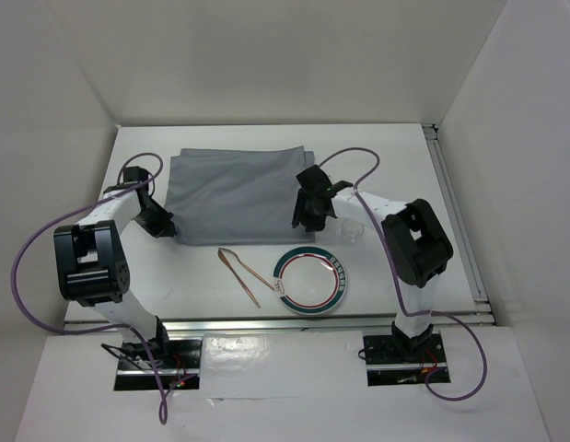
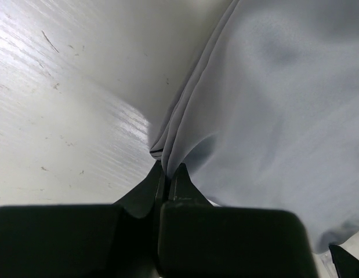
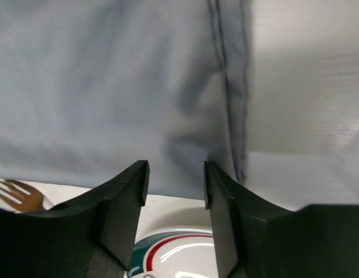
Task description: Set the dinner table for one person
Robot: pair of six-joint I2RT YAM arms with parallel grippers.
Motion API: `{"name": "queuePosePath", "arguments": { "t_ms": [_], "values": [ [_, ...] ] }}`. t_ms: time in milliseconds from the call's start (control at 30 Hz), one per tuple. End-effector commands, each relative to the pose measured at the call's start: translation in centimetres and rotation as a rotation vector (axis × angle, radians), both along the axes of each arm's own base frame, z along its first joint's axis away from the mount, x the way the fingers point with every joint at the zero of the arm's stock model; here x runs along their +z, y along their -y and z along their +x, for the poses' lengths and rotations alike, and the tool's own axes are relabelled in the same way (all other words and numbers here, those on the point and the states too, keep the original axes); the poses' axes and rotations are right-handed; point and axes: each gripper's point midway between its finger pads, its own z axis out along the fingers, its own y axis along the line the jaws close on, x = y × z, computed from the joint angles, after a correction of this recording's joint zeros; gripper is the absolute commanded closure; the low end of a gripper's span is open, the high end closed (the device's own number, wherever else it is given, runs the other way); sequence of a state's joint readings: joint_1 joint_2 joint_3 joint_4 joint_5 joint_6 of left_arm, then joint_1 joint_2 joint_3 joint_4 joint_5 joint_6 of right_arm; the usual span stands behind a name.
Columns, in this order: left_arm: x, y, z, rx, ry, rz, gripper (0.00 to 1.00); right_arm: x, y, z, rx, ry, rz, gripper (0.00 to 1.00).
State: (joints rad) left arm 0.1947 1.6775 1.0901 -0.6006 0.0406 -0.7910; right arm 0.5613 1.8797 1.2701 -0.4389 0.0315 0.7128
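Observation:
A grey cloth lies spread on the white dinner table, towards the back. My left gripper is shut on the cloth's near left corner, and the fabric bunches into folds where the fingertips pinch it. My right gripper hovers over the cloth's near right edge. Its jaws stand open with nothing between them, and the cloth lies just beyond the tips. A white plate with a green and red rim sits near the front, close to the right fingers.
Two wooden utensils lie in a V left of the plate; a fork's tines show in the right wrist view. A small clear glass stands right of my right gripper. White walls enclose the table.

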Motion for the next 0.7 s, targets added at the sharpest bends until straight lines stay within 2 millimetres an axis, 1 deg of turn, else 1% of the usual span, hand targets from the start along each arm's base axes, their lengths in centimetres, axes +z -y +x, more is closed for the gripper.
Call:
{"name": "queuePosePath", "arguments": {
  "t_ms": [0, 33, 67, 100, 200, 300, 333, 367, 400, 433, 467, 500, 533, 567, 600, 633, 667],
  "values": [
    [1.4, 0.2, 0.7, -0.006, 0.054, -0.008, 1.00, 1.0, 1.5, -0.6, -0.081, 0.002, -0.035, 0.45],
    [1.4, 0.2, 0.7, -0.006, 0.054, -0.008, 1.00, 1.0, 1.7, -0.4, -0.098, 0.007, -0.041, 0.42],
    [1.4, 0.2, 0.7, -0.006, 0.054, -0.008, 1.00, 0.5, 2.2, -0.8, -0.103, -0.006, -0.062, 0.41],
    [1.4, 0.2, 0.7, -0.006, 0.054, -0.008, 1.00, 0.5, 2.2, -0.8, -0.103, -0.006, -0.062, 0.41],
    [1.4, 0.9, 0.8, -0.027, 0.054, -0.009, 1.00, 0.2, 2.8, -0.8, -0.114, -0.002, -0.085, 0.37],
    [0.9, 1.3, 1.0, -0.019, 0.043, -0.017, 1.00, -0.4, 2.9, -0.8, -0.118, -0.002, -0.096, 0.38],
    [1.0, 1.7, 1.2, -0.032, 0.055, -0.025, 1.00, -1.1, 3.2, -0.5, -0.127, -0.011, -0.102, 0.40],
    [0.2, 1.8, 1.1, -0.023, 0.032, -0.032, 1.00, -1.4, 2.8, -0.6, -0.117, -0.023, -0.087, 0.41],
    [0.2, 1.8, 1.1, -0.023, 0.032, -0.032, 1.00, -1.9, 3.2, -0.3, -0.118, -0.024, -0.094, 0.44],
    [0.0, 1.7, 1.4, -0.023, 0.028, -0.033, 1.00, -2.6, 3.0, 0.1, -0.118, -0.029, -0.098, 0.47],
    [0.3, 1.7, 2.0, -0.014, 0.036, -0.035, 1.00, -3.0, 2.9, 0.3, -0.110, -0.034, -0.106, 0.50],
    [-0.1, 1.6, 2.3, -0.014, 0.027, -0.036, 1.00, -2.8, 2.8, 1.2, -0.119, -0.024, -0.099, 0.51],
    [-0.1, 1.6, 2.7, -0.014, 0.029, -0.036, 1.00, -3.9, 2.8, 1.4, -0.109, -0.040, -0.115, 0.57],
    [0.5, 1.4, 3.7, -0.005, 0.050, -0.036, 1.00, -4.0, 3.1, 2.4, -0.113, -0.025, -0.124, 0.59],
    [0.1, 1.4, 4.1, -0.004, 0.041, -0.037, 1.00, -4.2, 3.2, 3.9, -0.125, -0.011, -0.133, 0.59],
    [0.1, 1.3, 4.4, -0.004, 0.038, -0.038, 1.00, -4.4, 3.0, 4.4, -0.117, -0.010, -0.138, 0.59],
    [0.3, 1.2, 5.0, -0.004, 0.045, -0.037, 1.00, -4.3, 3.3, 5.5, -0.135, -0.003, -0.132, 0.59]
  ]
}}
